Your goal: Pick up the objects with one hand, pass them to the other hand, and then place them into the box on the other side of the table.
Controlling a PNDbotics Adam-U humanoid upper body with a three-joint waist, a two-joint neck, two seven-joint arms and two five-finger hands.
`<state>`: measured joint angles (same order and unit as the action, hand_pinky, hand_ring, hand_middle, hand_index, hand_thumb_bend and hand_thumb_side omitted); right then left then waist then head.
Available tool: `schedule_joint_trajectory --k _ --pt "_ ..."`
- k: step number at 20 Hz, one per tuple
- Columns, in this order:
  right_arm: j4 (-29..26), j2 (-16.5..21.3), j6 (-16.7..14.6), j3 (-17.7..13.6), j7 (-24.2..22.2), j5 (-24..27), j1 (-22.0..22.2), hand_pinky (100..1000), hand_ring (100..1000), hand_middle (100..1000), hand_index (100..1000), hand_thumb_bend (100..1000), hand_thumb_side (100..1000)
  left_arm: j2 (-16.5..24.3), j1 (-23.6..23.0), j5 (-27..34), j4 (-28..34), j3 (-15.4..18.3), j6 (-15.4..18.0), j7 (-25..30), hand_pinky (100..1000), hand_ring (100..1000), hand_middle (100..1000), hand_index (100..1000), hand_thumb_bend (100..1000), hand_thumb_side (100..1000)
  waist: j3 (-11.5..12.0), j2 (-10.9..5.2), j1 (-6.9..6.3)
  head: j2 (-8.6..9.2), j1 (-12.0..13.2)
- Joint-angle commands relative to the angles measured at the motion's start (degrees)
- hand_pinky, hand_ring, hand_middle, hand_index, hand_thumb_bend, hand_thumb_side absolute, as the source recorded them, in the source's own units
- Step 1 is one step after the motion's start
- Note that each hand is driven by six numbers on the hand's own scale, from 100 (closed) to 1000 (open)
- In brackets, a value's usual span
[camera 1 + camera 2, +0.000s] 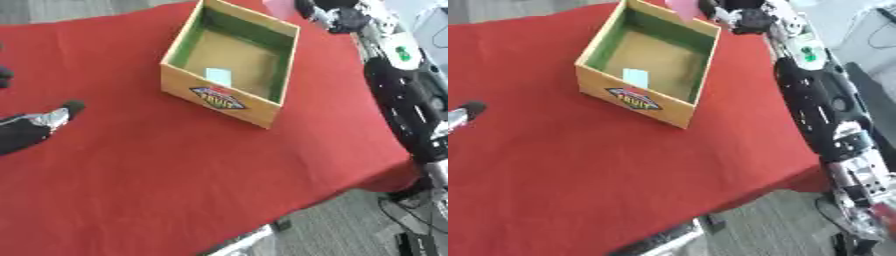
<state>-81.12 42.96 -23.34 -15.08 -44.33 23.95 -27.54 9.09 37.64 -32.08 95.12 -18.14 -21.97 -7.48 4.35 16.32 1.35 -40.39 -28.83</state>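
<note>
A wooden box [229, 104] with green inner walls and a fruit label on its front stands on the red cloth at the back. Inside it lies a small pale blue piece [218, 76]. My right arm runs up the right side of the view, and my right hand [744, 19] is just beyond the box's far right corner. Its fingers are curled on a pink object [684, 7], which hangs over the far rim, partly cut off by the view's top edge. My left hand [39, 124] hovers above the table at the left edge with a finger stretched out, holding nothing.
The red cloth [175, 180] covers the table. Its front edge runs diagonally across the bottom right, with grey floor and cables [411, 215] beyond it. A pale object [249, 241] pokes out below the table edge.
</note>
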Motion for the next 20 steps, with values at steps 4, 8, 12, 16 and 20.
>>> schedule_joint_trajectory --k 4,8,12,16,20 --pt "3.2 3.4 -6.3 -1.0 0.6 -4.4 -0.2 780 819 382 484 100 293 1.3 -0.1 0.4 1.9 1.6 -1.4 -0.9 704 621 562 845 822 266 0.5 -0.91 0.16 2.29 0.0" --pt "4.7 3.3 -8.2 -0.5 2.4 -6.9 0.1 784 829 397 503 100 268 1.1 -0.4 0.5 1.7 1.7 -1.6 -1.1 703 622 562 846 821 268 0.7 -1.01 0.44 2.21 0.5" --pt "5.0 3.1 -10.0 0.1 2.2 -8.3 0.1 819 925 547 704 100 235 0.9 -0.6 0.7 1.5 1.8 -1.5 -1.4 703 622 562 847 825 273 0.9 -1.04 0.61 1.73 0.7" --pt "4.8 3.0 -12.2 0.4 -1.3 -9.0 0.2 874 1000 651 865 100 210 0.7 -0.8 0.8 1.2 1.9 -1.7 -1.7 702 622 562 848 830 279 1.0 -1.05 0.67 1.1 1.0" --pt "5.7 3.0 -14.0 0.4 -4.2 -11.1 0.1 945 1000 796 1000 100 177 0.5 -1.0 0.9 1.0 2.0 -1.8 -1.9 702 622 562 850 832 284 1.1 -1.02 0.71 0.62 1.1"
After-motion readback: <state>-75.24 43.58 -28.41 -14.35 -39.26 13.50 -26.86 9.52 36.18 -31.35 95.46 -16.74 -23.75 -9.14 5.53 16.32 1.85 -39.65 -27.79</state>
